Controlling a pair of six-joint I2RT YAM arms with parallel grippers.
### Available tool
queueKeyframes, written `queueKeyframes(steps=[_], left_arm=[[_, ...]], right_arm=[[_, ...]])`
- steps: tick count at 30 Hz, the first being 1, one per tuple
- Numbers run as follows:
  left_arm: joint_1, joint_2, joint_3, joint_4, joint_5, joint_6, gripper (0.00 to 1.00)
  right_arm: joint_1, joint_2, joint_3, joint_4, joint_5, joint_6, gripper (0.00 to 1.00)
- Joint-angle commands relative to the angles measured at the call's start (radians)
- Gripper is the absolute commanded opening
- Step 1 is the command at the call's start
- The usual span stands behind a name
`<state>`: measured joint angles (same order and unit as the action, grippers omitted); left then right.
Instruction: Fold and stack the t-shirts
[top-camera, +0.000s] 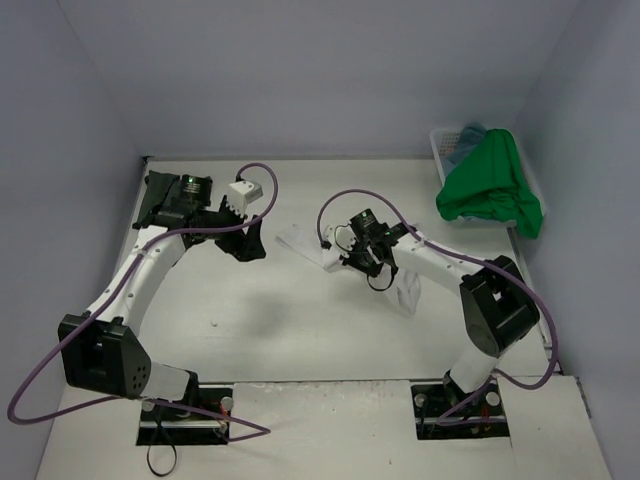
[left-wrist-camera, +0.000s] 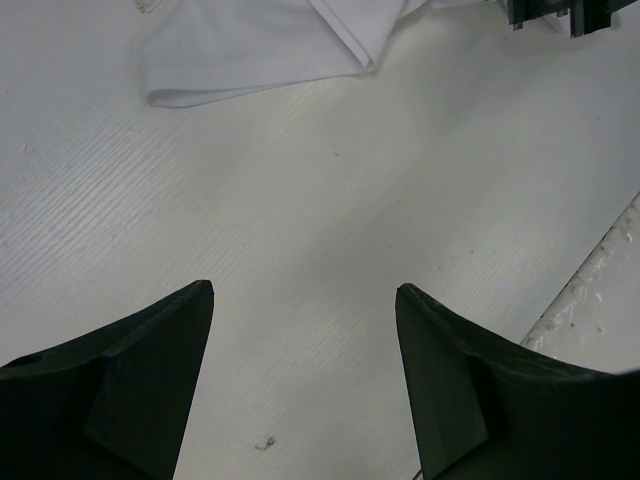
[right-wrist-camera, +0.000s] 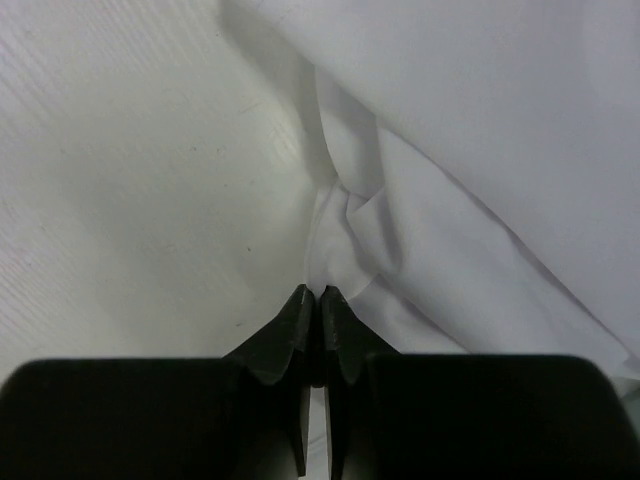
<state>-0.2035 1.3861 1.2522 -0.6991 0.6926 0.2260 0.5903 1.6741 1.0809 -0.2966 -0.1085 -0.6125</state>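
My right claw (right-wrist-camera: 312, 292) is clamped on just a thin pucker of the white t-shirt (right-wrist-camera: 480, 150), so I judge it could slip free under a hard pull, or drag crooked, since my left claw (left-wrist-camera: 305, 290) hangs spread apart over the bench (left-wrist-camera: 300, 200). The shirt bunches at the right claw's tips; its hem lies beyond the left's.

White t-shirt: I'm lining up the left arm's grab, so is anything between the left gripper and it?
Nothing visible: only bare table lies between the open left gripper and the edge of the white t-shirt.
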Motion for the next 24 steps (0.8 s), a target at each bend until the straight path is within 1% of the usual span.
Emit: queueKeyframes(steps=[1, 5, 7, 8, 9, 12, 13, 15, 18, 20, 21, 22, 24], left_arm=[[0.001, -0.006, 0.058, 0.023, 0.035, -0.004, 0.68], [-0.002, -0.002, 0.053, 0.027, 0.041, -0.011, 0.68], [-0.01, 0.004, 0.044, 0.035, 0.044, -0.014, 0.68], [-0.011, 0.007, 0.035, 0.036, 0.047, -0.016, 0.68], [-0.019, 0.01, 0.03, 0.041, 0.051, -0.017, 0.68], [-0.04, 0.025, 0.023, 0.049, 0.047, -0.016, 0.68], [-0.062, 0.036, 0.027, 0.049, 0.036, -0.016, 0.68], [-0.097, 0.057, 0.047, 0.046, 0.025, -0.014, 0.68], [-0.145, 0.088, 0.097, 0.033, 0.004, -0.011, 0.68], [-0.192, 0.131, 0.127, 0.03, -0.011, -0.01, 0.68], [-0.233, 0.205, 0.195, 0.023, -0.024, -0.007, 0.68], [-0.253, 0.244, 0.234, 0.023, -0.031, -0.005, 0.68], [-0.27, 0.263, 0.252, 0.032, -0.036, -0.005, 0.68]], right_arm=[[-0.006, -0.008, 0.016, 0.025, 0.035, 0.0, 0.0], [-0.007, -0.062, 0.056, -0.002, 0.044, -0.004, 0.0], [-0.014, -0.091, 0.129, -0.036, 0.056, -0.039, 0.0], [-0.036, -0.126, 0.163, -0.065, 0.055, -0.052, 0.0], [-0.053, -0.142, 0.242, -0.081, 0.049, -0.065, 0.0], [-0.119, -0.184, 0.364, -0.121, 0.01, -0.073, 0.0], [-0.132, -0.195, 0.414, -0.122, -0.002, -0.079, 0.0], [-0.165, -0.22, 0.464, -0.124, -0.007, -0.088, 0.0], [-0.204, -0.229, 0.481, -0.128, -0.025, -0.093, 0.0], [-0.222, -0.238, 0.462, -0.128, -0.042, -0.104, 0.0], [-0.237, -0.25, 0.446, -0.127, -0.063, -0.107, 0.0], [-0.257, -0.255, 0.444, -0.127, -0.086, -0.104, 0.0], [-0.283, -0.26, 0.448, -0.127, -0.097, -0.104, 0.0]])
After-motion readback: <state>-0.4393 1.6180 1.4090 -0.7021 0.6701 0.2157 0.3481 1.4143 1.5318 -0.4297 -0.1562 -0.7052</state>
